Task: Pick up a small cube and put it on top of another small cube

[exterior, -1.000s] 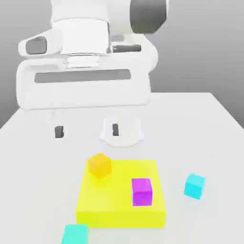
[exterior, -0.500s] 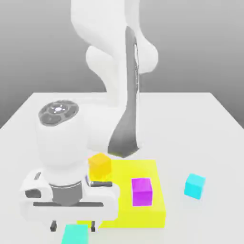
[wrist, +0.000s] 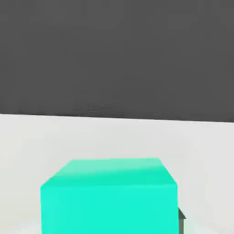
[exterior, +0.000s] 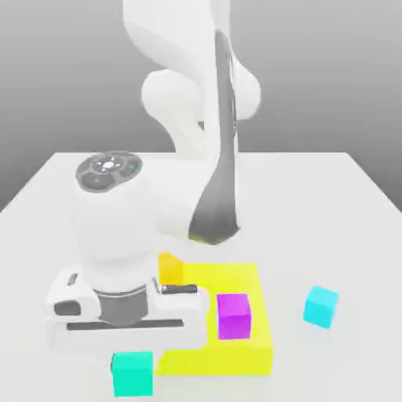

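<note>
The small turquoise cube (exterior: pixel 132 373) is held above the near edge of the white table (exterior: pixel 345 196), directly under the robot's hand and just off the near corner of the yellow slab (exterior: pixel 235 353) toward the exterior view's left. In the hand view the same cube (wrist: pixel 109 196) looms close, its top face and 1 side face showing, with a dark fingertip (wrist: pixel 182 218) touching its side. The gripper (exterior: pixel 129 357) is pinched in on this cube, its 2 fingers pressed against opposite sides, the hand pointing straight down. The cube has been lifted clear of the table. On the yellow slab stand 2 more cubes: an orange cube (exterior: pixel 170 267) at the far corner, partly hidden by the arm, and a magenta cube (exterior: pixel 234 316) nearer the middle. A bluer cyan cube (exterior: pixel 320 306) rests on the table, apart from the slab on the exterior view's right.
</note>
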Controlling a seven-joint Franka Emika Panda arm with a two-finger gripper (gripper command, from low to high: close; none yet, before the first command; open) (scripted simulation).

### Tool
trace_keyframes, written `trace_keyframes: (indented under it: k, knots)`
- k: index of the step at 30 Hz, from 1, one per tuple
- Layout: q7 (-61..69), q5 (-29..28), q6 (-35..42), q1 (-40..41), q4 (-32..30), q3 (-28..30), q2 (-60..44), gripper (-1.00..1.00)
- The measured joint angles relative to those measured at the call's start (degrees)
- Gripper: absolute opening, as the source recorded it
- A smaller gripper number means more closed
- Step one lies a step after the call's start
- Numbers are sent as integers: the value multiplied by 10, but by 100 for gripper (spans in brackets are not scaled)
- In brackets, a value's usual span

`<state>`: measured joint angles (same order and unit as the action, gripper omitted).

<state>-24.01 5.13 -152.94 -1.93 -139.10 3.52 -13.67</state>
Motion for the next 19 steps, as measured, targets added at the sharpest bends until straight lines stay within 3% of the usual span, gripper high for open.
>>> trace_keyframes:
  k: [5,10,16,17,19]
  knots:
    - [67,-23,-2,-73,-68,-82,80,-100]
    - [131,-30,-1,-219,-173,-146,179,-100]
    - [94,-83,-100,-221,-192,-136,89,-100]
    - [88,-91,-114,-223,-192,-133,75,100]
    - [88,-91,-114,-223,-192,-133,75,100]
